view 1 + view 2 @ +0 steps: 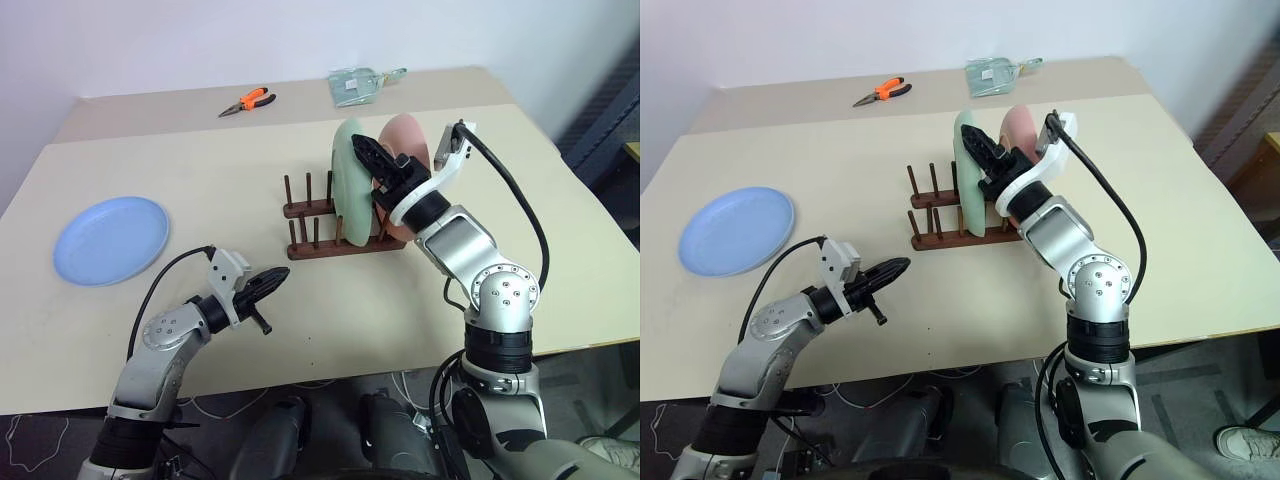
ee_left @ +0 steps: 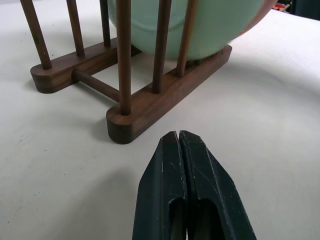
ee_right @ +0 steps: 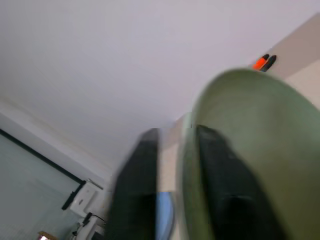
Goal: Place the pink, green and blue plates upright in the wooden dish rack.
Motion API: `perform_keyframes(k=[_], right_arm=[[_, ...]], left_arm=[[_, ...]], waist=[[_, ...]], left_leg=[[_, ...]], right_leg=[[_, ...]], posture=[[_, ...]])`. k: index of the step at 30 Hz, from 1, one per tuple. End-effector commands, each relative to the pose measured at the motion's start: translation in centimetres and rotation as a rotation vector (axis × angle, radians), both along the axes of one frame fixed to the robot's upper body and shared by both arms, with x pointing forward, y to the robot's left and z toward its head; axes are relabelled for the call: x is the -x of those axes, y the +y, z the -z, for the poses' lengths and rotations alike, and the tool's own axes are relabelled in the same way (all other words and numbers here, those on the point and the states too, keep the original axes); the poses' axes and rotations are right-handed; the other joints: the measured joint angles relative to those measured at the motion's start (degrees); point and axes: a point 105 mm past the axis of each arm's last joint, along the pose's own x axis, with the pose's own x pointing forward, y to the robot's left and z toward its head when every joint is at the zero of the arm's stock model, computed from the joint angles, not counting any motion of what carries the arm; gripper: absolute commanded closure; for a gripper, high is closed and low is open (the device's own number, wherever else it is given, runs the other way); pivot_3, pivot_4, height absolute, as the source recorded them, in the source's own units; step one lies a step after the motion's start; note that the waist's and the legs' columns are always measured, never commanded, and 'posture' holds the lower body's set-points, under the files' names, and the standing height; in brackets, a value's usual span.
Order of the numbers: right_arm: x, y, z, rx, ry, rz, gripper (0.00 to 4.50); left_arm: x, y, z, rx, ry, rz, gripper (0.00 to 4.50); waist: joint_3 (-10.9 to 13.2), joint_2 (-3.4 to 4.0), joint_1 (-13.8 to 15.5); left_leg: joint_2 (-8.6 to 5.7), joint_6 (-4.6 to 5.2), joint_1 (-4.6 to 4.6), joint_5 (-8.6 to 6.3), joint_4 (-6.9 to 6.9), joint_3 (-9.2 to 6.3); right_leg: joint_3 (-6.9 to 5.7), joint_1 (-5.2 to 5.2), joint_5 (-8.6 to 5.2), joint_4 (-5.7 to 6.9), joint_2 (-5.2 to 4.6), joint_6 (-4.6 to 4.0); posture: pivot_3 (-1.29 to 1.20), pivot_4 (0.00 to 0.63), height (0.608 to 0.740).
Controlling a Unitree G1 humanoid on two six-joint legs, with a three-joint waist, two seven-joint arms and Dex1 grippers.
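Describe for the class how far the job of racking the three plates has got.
Done: the pink plate and green plate stand upright in the wooden dish rack. In hand: the right gripper is at the green plate's rim, fingers apart astride it. Left: the blue plate lies flat on the table; the left gripper is shut, empty.

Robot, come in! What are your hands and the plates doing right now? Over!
Left gripper shut, empty. Right gripper open astride green plate rim. Green and pink plate upright in wooden dish rack. Blue plate flat on table, nothing blocking it.
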Motion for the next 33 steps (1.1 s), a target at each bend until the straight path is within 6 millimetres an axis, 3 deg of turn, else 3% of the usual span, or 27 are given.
perform_keyframes(k=[1, 2, 3, 10, 12, 14, 15, 17, 21, 24, 28, 33], right_arm=[[0.6, 0.5, -2.2, 0.102, -0.149, 0.009, 1.52], [0.7, 0.5, -2.6, 0.162, -0.206, 0.028, 1.1], [0.7, 0.5, -3.1, 0.207, -0.255, 0.043, 1.02], [1.2, 0.0, -6.3, 0.525, -0.59, 0.15, 1.02], [1.5, 0.1, -7.1, 0.642, -0.712, 0.154, 1.02], [2.8, 1.2, -7.5, 0.741, -0.849, 0.078, 0.46], [3.7, 2.2, -7.3, 0.802, -0.918, 0.016, 0.15], [4.8, 4.1, -6.0, 0.932, -1.029, -0.085, 0.06], [5.6, 6.2, -3.7, 1.039, -1.134, -0.179, 0.06], [5.7, 7.1, -2.7, 1.041, -1.155, -0.22, 0.06], [5.8, 7.8, -2.1, 1.027, -1.16, -0.251, 0.06], [6.0, 8.0, -1.8, 1.017, -1.16, -0.261, 0.06]], left_arm=[[0.3, -0.3, -0.9, 0.008, -0.016, 0.024, 4.25], [0.3, -0.3, -0.9, 0.017, -0.006, 0.022, 3.97], [0.3, -0.2, -1.0, 0.024, 0.001, 0.022, 3.61], [-0.6, 1.2, -2.1, 0.059, -0.026, -0.076, 0.04], [-1.5, 2.8, -3.1, 0.116, -0.048, -0.182, 0.04], [-2.8, 5.8, -4.7, 0.196, -0.101, -0.376, 0.0], [-3.7, 8.3, -5.4, 0.216, -0.139, -0.537, 0.0], [-4.5, 13.1, -6.4, 0.222, -0.186, -0.844, 0.0], [-3.3, 20.8, -7.6, 0.246, -0.205, -1.341, 0.0], [-1.6, 24.2, -6.6, 0.271, -0.116, -1.57, 0.0], [0.2, 25.7, -4.5, 0.449, 0.052, -1.683, 0.0], [0.0, 23.8, -1.2, 0.7, 0.311, -1.569, 0.0]], waist=[[0.0, 0.0, -0.01], [0.0, 0.0, 0.0], [0.0, 0.01, -0.01], [0.0, -0.01, 0.01], [0.01, -0.01, 0.09], [0.02, -0.05, 0.1], [0.02, -0.05, 0.09], [0.02, -0.1, -0.06], [-0.05, -0.32, -0.37], [-0.09, -0.42, -0.27], [-0.11, -0.55, 0.3], [-0.22, -0.81, 0.58]], left_leg=[[0.0, 0.0, 0.0, 0.0, 0.01, 0.0], [0.0, 0.0, 0.0, 0.0, 0.02, 0.01], [0.0, 0.0, 0.0, 0.0, 0.02, 0.01], [0.0, -0.01, -0.01, 0.0, 0.04, 0.02], [0.0, -0.01, -0.01, 0.0, 0.04, 0.02], [0.0, -0.01, -0.02, 0.0, 0.05, 0.02], [0.0, -0.01, -0.03, 0.0, 0.05, 0.02], [0.03, -0.02, -0.03, 0.01, 0.07, 0.02], [0.07, -0.12, -0.02, -0.03, 0.08, 0.03], [0.03, -0.27, -0.05, 0.06, 0.15, 0.03], [0.03, -0.3, -0.04, 0.07, 0.18, 0.02], [0.02, -0.32, -0.04, 0.06, 0.24, -0.03]], right_leg=[[0.0, 0.0, 0.0, 0.0, 0.0, 0.0], [0.0, 0.0, 0.0, 0.01, 0.0, 0.0], [0.0, 0.0, 0.0, 0.01, 0.01, 0.0], [-0.01, -0.01, 0.0, 0.01, 0.01, 0.01], [-0.02, 0.0, 0.0, 0.0, 0.01, 0.01], [-0.04, -0.01, 0.0, 0.0, 0.0, 0.01], [-0.03, -0.01, 0.0, 0.0, 0.0, 0.01], [-0.04, -0.02, 0.0, 0.01, 0.0, 0.02], [-0.05, -0.03, 0.0, 0.03, 0.02, 0.03], [-0.05, -0.01, 0.04, 0.0, 0.02, 0.09], [-0.05, 0.0, 0.05, 0.02, 0.15, 0.1], [-0.11, 0.07, 0.06, -0.01, 0.16, 0.11]], posture=[[0.0, 0.15, 0.74], [0.0, 0.15, 0.74], [0.0, 0.15, 0.74], [0.0, 0.15, 0.74], [0.0, 0.15, 0.74], [0.0, 0.15, 0.74], [0.0, 0.15, 0.74], [0.0, 0.15, 0.74], [0.0, 0.15, 0.74], [0.0, 0.15, 0.74], [0.0, 0.15, 0.74], [0.0, 0.15, 0.74]])
